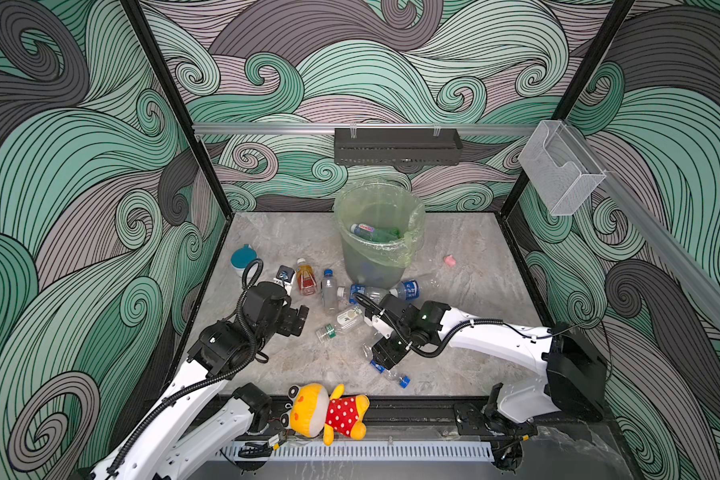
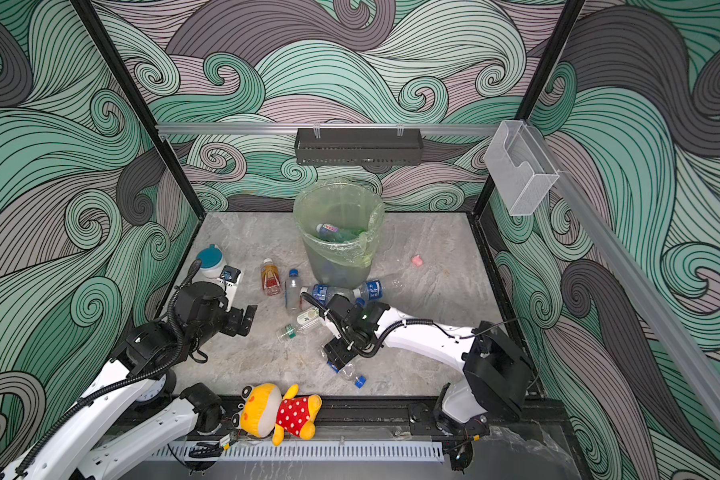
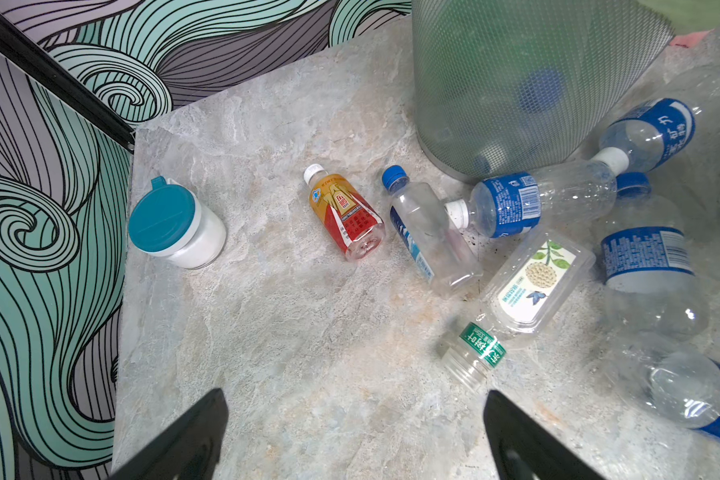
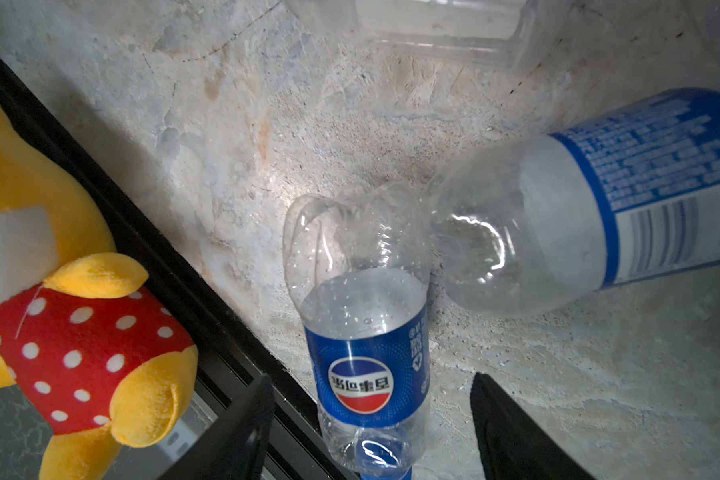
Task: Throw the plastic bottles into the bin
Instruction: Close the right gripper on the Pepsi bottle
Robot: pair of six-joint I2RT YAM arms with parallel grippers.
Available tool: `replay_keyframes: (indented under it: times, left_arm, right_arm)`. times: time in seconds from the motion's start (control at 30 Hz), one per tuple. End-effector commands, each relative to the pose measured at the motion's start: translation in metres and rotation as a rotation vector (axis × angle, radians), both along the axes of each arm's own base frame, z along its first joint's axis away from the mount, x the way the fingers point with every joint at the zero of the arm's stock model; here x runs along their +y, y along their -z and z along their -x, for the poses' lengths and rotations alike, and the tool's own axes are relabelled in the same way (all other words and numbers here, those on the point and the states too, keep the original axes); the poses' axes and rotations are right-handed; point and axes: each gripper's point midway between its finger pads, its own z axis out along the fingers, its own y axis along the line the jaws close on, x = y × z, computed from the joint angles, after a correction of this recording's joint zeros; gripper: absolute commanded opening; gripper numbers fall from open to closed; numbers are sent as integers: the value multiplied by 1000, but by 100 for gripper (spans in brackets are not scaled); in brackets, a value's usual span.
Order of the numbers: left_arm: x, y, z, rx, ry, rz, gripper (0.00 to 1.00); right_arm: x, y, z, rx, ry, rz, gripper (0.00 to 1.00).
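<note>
The bin (image 1: 371, 266) (image 2: 337, 266) stands at the back centre, lined with a pale green bag, with bottles inside it (image 1: 366, 229). Several plastic bottles lie in front of it: an orange-red one (image 1: 306, 277) (image 3: 346, 216), a clear blue-capped one (image 1: 329, 291), blue-labelled ones (image 1: 408, 289), and an uncapped one (image 1: 341, 322) (image 3: 520, 286). My right gripper (image 1: 385, 357) (image 4: 373, 378) is open and straddles a blue-labelled cola bottle (image 4: 366, 332) (image 1: 391, 374) lying near the front edge, with gaps on both sides. My left gripper (image 1: 298, 320) (image 3: 356, 395) hangs open over bare floor, holding nothing.
A teal-lidded white cup (image 1: 242, 259) (image 3: 175, 228) stands at the left wall. A yellow plush toy (image 1: 329, 411) (image 4: 80, 332) lies on the front rail, close to my right gripper. A small pink scrap (image 1: 449, 260) lies right of the bin. A white mesh wall box (image 1: 562, 166) hangs at the right.
</note>
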Motion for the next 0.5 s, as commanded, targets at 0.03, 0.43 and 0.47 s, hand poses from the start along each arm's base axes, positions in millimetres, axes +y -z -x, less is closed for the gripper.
replay_keyframes:
  times: [0.03,0.43,0.47]
  left_arm:
    - [3,-4,-3,-12,-17,-1,99]
    - [10,-5,2,-24,-42,0,99]
    - [11,-6,2,-31,-49,1,99]
  right_arm:
    - [7,12,3,-2,15,5,75]
    - [1,47,1,-26,83,72,69]
    - [1,49,1,-24,85,77,67]
